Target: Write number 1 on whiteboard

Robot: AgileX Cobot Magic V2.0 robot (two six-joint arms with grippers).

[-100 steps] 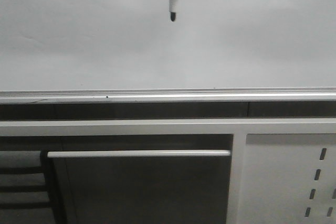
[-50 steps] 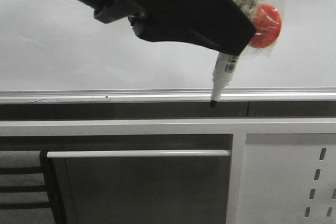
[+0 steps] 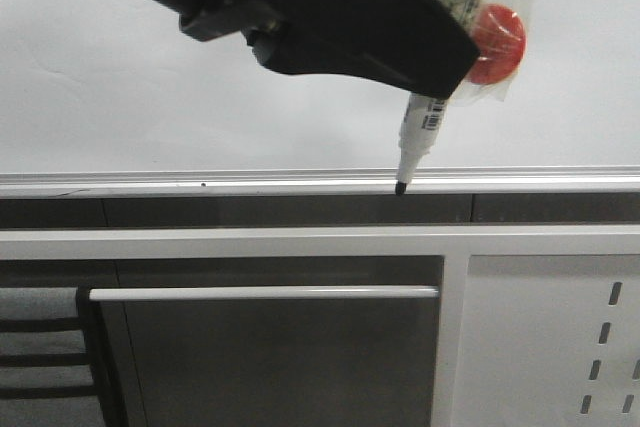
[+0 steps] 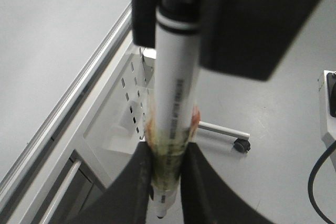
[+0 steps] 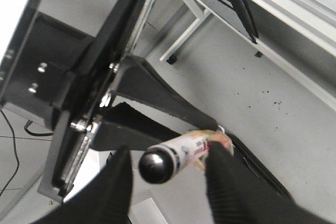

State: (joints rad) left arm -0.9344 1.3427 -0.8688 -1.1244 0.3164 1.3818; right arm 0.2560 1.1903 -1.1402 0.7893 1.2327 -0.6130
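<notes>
The whiteboard (image 3: 150, 97) fills the upper front view, with its silver rail (image 3: 200, 184) below; no number 1 stroke shows on it. My left gripper (image 3: 440, 57) comes in from the upper left, shut on a white marker pen (image 3: 422, 132). The pen's black tip hangs over the rail. In the left wrist view the gripper (image 4: 165, 182) clamps the pen (image 4: 176, 87) over yellowed tape. My right gripper (image 5: 168, 182) is open, with the pen's black rear end (image 5: 157, 165) between its fingers; I see a gap on both sides.
A red disc (image 3: 498, 37) wrapped in clear tape sits on the pen beside the left gripper. A white perforated panel (image 3: 560, 347) stands at the lower right under the board. A dark cabinet front with a white bar (image 3: 260, 293) is at the lower middle.
One second ago only the pen tip showed, high on the board. The left gripper then came into view with the tip down at the rail, and has since edged slightly up and left.
</notes>
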